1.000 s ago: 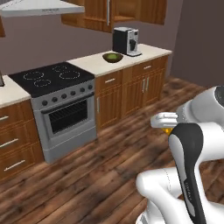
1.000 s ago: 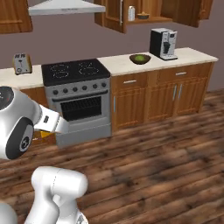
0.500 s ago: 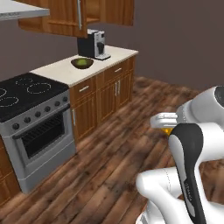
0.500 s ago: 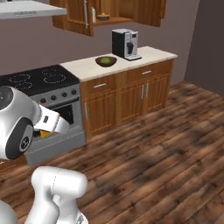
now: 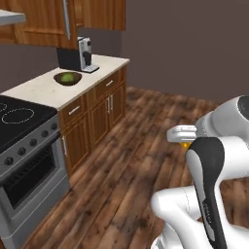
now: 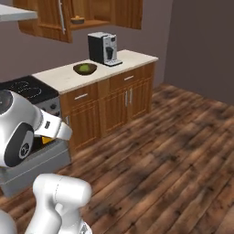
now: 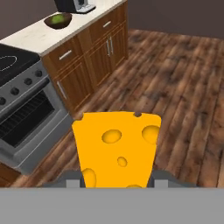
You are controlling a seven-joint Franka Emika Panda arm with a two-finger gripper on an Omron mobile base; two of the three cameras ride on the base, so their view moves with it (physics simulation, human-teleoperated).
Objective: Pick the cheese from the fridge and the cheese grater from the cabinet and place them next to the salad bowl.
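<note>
A wood-floored kitchen: stove at left, then a pale counter bearing the salad bowl and a coffee machine. Nearer, at right, the gripper is clamped on the cheese, well apart from the bowl. A jolt while driving is unlikely to shake the wedge loose.

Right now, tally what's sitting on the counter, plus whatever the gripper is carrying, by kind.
Salad bowl: 1
Coffee machine: 1
Cheese, held in the gripper: 1
Total: 3
</note>
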